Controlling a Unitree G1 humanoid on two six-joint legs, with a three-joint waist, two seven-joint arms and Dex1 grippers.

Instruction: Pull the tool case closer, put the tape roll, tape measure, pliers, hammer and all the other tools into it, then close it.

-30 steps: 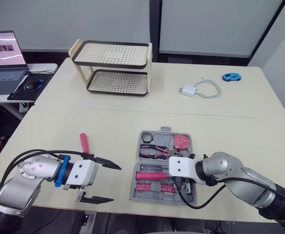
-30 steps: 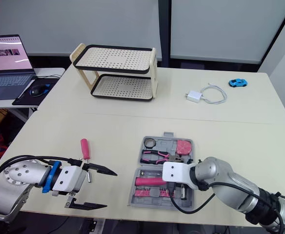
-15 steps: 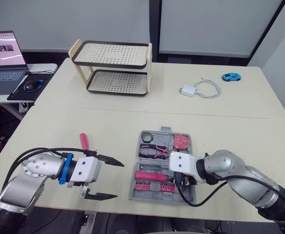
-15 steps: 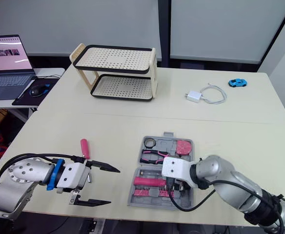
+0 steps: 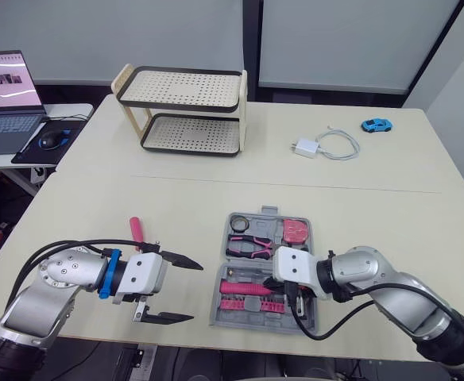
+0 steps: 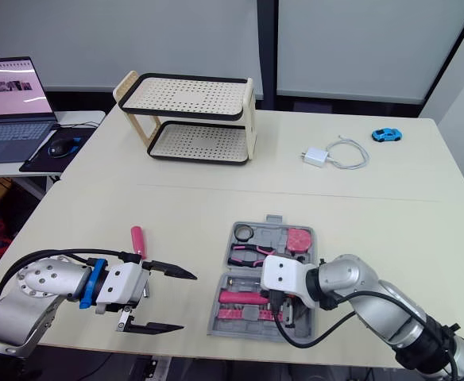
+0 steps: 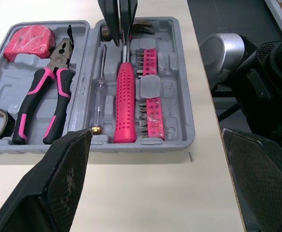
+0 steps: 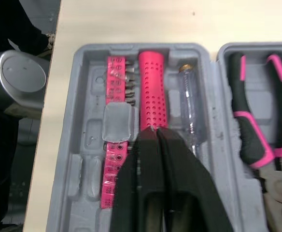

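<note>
The gray tool case point(image 7: 177, 116) lies open near the front edge of the surface point(image 5: 176, 206), holding the tape roll point(image 5: 239, 223), pliers point(image 5: 248, 248), tape measure point(image 5: 296, 231) and pink-handled hammer point(image 7: 124, 104). The right gripper point(image 8: 155, 134) hangs over the case's near half, its 2 fingers point(image 8: 141, 164) pressed together with their tips at the hammer handle's end. The left gripper point(image 5: 194, 292) hovers beside the case, fingers spread wide and holding nothing. 1 pink-handled tool point(image 5: 137, 231) lies on the surface just behind it.
</note>
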